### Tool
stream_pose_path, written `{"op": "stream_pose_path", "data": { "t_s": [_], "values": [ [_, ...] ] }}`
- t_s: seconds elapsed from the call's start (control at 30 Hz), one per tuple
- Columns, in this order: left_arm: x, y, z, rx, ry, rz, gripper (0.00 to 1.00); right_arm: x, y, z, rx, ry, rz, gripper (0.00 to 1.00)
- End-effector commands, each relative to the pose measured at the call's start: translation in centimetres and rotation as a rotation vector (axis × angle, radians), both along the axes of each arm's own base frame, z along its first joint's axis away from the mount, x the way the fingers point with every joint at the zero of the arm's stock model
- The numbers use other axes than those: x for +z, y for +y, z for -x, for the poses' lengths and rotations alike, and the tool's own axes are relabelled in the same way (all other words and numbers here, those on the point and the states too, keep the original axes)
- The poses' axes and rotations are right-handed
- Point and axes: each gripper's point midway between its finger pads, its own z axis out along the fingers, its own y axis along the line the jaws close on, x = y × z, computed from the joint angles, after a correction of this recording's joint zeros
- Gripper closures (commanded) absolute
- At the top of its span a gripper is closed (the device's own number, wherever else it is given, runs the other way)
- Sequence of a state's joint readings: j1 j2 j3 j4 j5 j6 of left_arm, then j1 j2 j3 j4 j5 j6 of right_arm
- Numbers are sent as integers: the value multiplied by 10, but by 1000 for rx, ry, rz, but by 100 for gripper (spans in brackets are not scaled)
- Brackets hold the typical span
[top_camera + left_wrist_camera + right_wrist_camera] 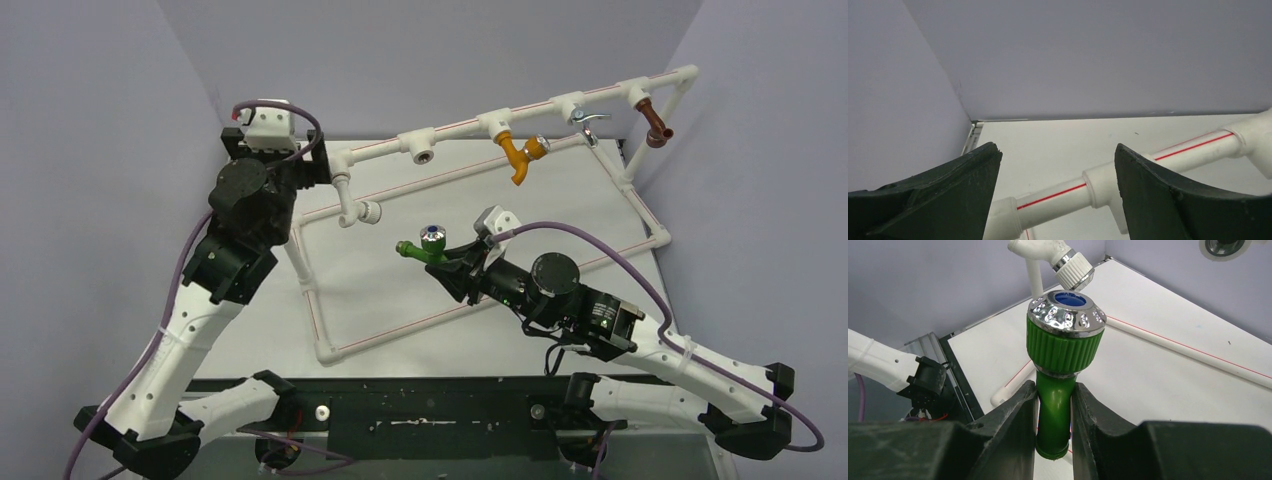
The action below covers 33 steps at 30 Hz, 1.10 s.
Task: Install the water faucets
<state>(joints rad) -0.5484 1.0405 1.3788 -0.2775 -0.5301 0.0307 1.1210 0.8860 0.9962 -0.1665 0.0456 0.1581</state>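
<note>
While your right gripper [1054, 399] is clamped on the stem of the small green plastic tap with the silvery, blue-centred knob [1062, 340], that tap is held over the white counter [560, 215], near the silver-ringed outlet [1074, 270] of the white plastic pipe frame [455, 127], not touching it. Your left gripper [1058, 157] stands with jaws apart at the frame's red-striped pipe.

The left gripper [1057, 149], dark jaws wide apart, faces a white red-striped plastic pipe [1048, 198], apparently without touching it.
</note>
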Motion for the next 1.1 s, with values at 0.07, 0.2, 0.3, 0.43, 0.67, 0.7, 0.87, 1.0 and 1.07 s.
{"op": "stream_pose_path", "data": {
  "t_s": [0.07, 0.2, 0.3, 0.43, 0.67, 0.7, 0.87, 1.0, 1.07],
  "values": [
    [37, 24, -22, 191, -120, -45, 19, 22, 7, -3, -3, -60, -79, 100],
    [33, 39, -41, 263, -107, -62, 19, 21, 7, -3, -3, -65, -77, 100],
    [29, 53, -54, 296, -97, -39, 19, 20, 9, -3, 0, -66, -72, 100],
    [14, 71, -68, 366, -59, -55, 19, 18, 9, -4, -5, -70, -69, 100],
    [-21, 79, -90, 409, 39, -88, 20, 20, 0, -10, -57, -95, -78, 100],
    [-26, 79, -93, 408, 53, -94, 21, 18, -2, -12, -71, -99, -74, 100],
    [-48, 83, -93, 429, 103, -109, 23, 25, -11, -20, -135, -132, -107, 100],
    [-60, 81, -83, 406, 128, -91, 24, 27, -23, -32, -228, -157, -127, 100],
    [-65, 82, -77, 403, 144, -74, 25, 27, -26, -39, -279, -169, -133, 100]
  ]
}}
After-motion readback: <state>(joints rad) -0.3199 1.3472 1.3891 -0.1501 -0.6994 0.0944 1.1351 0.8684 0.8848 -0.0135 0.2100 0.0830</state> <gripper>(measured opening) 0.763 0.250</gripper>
